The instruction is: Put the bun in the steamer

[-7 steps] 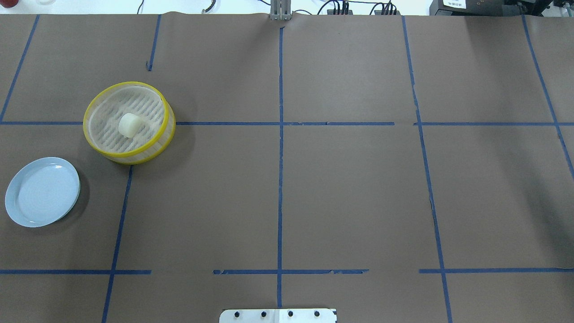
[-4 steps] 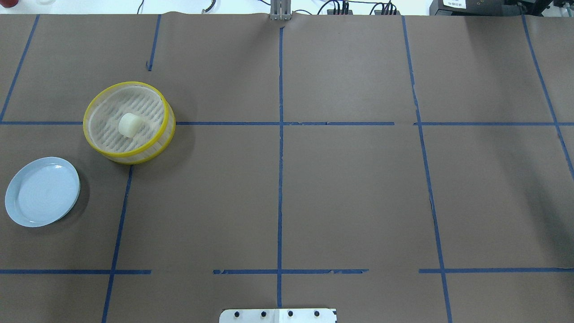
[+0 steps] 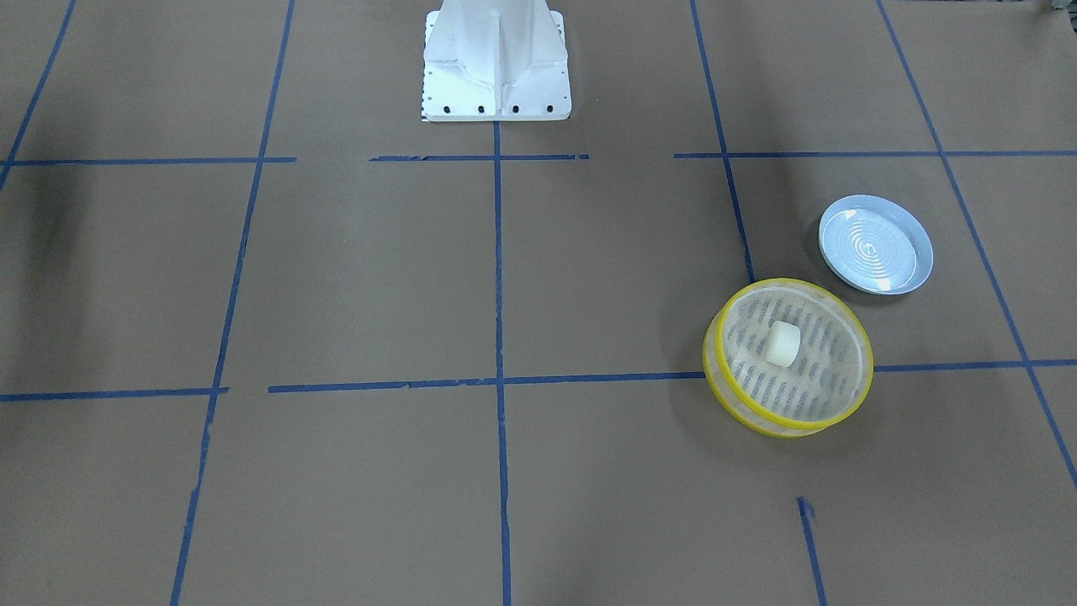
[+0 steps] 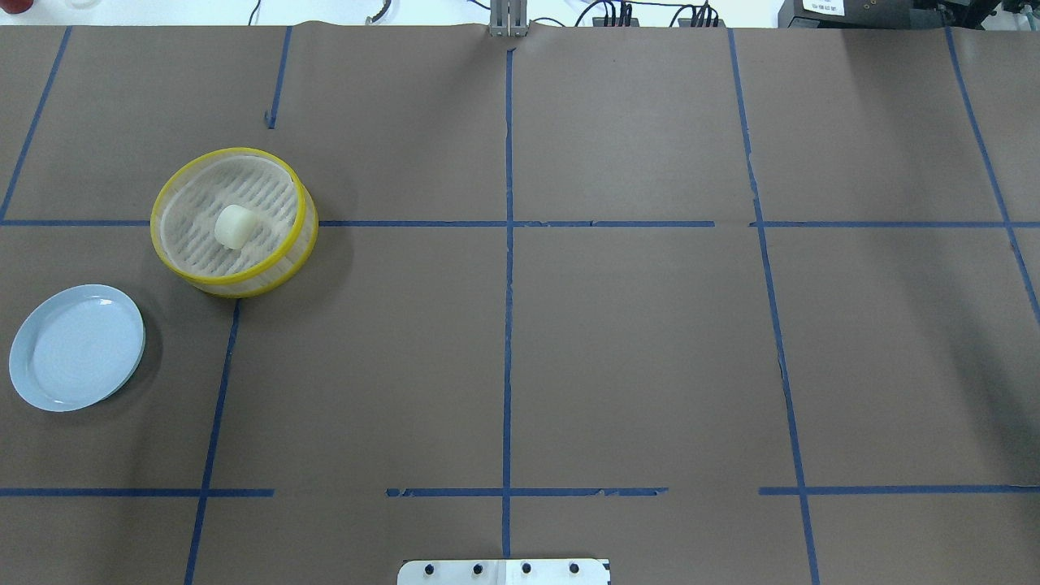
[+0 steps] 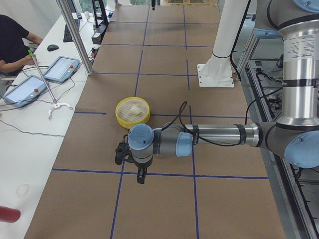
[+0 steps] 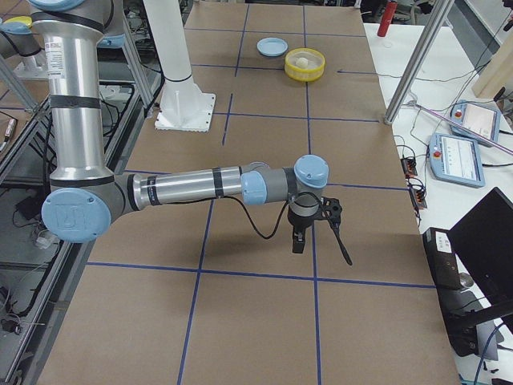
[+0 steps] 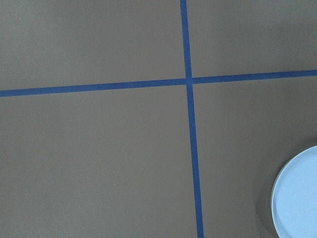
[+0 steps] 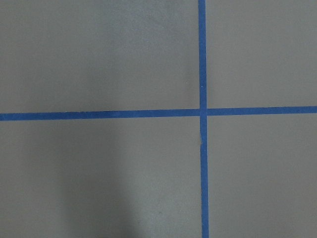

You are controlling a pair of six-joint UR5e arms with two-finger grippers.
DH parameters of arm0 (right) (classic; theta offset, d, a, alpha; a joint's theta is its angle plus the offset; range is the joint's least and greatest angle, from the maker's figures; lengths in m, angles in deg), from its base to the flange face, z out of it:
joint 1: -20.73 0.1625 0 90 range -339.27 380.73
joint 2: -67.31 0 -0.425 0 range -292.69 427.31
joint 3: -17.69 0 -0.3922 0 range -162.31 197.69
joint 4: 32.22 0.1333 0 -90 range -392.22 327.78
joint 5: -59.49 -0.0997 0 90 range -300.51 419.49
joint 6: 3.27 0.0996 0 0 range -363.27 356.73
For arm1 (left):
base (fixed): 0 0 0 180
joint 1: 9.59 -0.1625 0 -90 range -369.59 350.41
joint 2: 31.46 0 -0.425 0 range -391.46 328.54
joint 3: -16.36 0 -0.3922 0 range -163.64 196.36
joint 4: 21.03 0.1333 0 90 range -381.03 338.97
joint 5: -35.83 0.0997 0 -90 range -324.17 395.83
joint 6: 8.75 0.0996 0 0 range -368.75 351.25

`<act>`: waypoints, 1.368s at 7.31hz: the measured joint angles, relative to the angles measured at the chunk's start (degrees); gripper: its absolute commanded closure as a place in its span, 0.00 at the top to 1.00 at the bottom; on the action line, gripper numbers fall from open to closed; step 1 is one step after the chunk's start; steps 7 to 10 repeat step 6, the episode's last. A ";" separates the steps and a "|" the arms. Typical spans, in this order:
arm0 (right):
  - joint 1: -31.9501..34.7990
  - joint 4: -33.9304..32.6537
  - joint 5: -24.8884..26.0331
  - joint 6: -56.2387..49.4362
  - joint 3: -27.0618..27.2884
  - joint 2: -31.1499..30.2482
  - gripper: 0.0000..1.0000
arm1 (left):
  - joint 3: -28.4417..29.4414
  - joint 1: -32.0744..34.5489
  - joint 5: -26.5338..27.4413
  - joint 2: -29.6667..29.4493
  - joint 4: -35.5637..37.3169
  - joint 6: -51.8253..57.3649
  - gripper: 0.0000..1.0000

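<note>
Though it seems tipped sideways, the bun (image 4: 234, 227) lies inside the steamer (image 4: 268, 276).

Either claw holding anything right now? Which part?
Nothing seen held. The bun lies free in the steamer, far from the left claw and right claw; open or shut cannot be told.

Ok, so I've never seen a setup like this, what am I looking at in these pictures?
It is a two-armed robot at a brown table marked with blue tape lines. Two pictures look down on it from above, two from its ends, and two come from cameras on the wrists. On the table stands a yellow-rimmed steamer with a white bun lying inside, and a pale blue plate nearby. The left gripper and right gripper hover away from the steamer; neither holds the bun.
</note>
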 measured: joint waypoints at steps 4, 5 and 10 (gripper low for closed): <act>-0.01 0.00 0.00 0.00 0.03 0.00 1.00 | -0.30 0.01 0.28 -0.62 0.01 0.24 1.00; -0.02 0.00 0.00 0.00 0.02 0.00 1.00 | -0.31 0.00 0.38 -0.71 -0.04 0.39 1.00; -0.03 0.00 0.00 0.00 0.02 0.00 1.00 | -0.31 -0.03 0.43 -0.77 -0.04 0.47 1.00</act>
